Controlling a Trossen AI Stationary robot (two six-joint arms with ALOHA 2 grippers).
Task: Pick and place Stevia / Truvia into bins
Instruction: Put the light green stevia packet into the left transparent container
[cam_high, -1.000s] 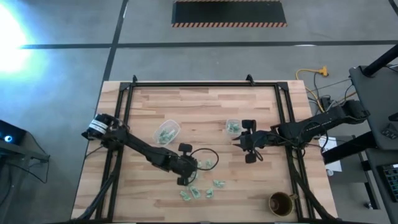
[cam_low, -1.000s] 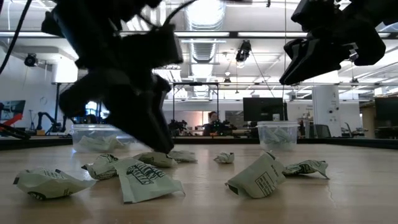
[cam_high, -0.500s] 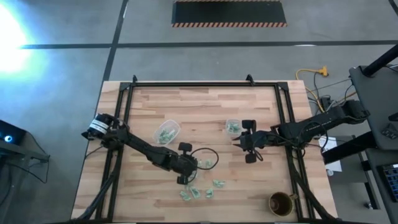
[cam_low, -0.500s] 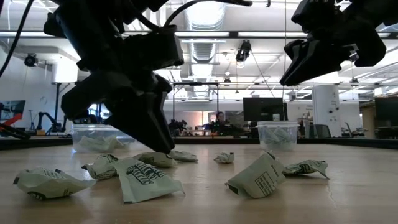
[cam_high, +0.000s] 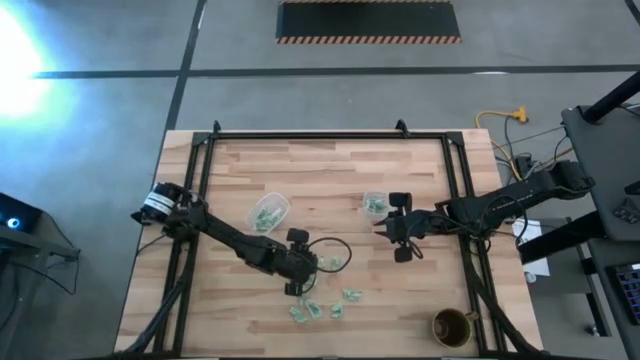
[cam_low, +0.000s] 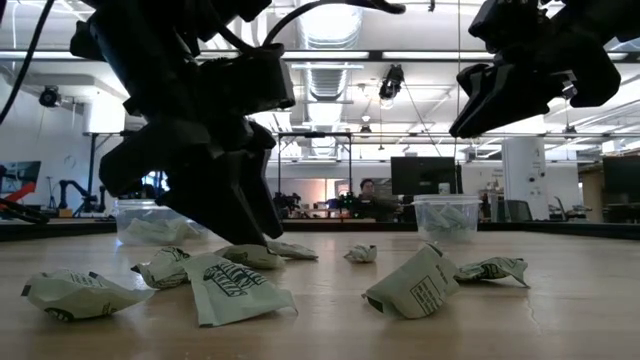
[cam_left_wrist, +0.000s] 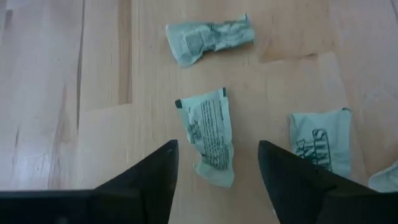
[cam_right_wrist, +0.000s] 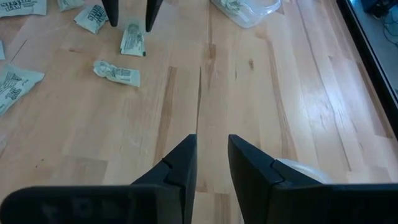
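1. Wooden table (cam_high: 330, 180), black frame around its edge.
2. Two dark arms. Left gripper (cam_left_wrist: 214, 163) low over the loose packets near the table's middle-front, fingers half open, one packet (cam_left_wrist: 210, 134) lying flat between them, not gripped. Right gripper (cam_right_wrist: 210, 158) raised beside the smaller bin, fingers narrow with a slim gap, holding nothing.
3. Two clear bins: larger bin (cam_high: 268, 212) left of centre, smaller bin (cam_high: 375, 205) right of centre, well apart. Green-white packets inside both, count impossible to tell.
4. One round brown cup (cam_high: 451, 326) at the front right corner.
5. Loose Stevia packets (cam_high: 320, 308) on the wood in a cluster near the left gripper: roughly seven visible in the low view, crumpled, some overlapping; exact count unclear. Three in full in the left wrist view, a fourth at the frame edge.
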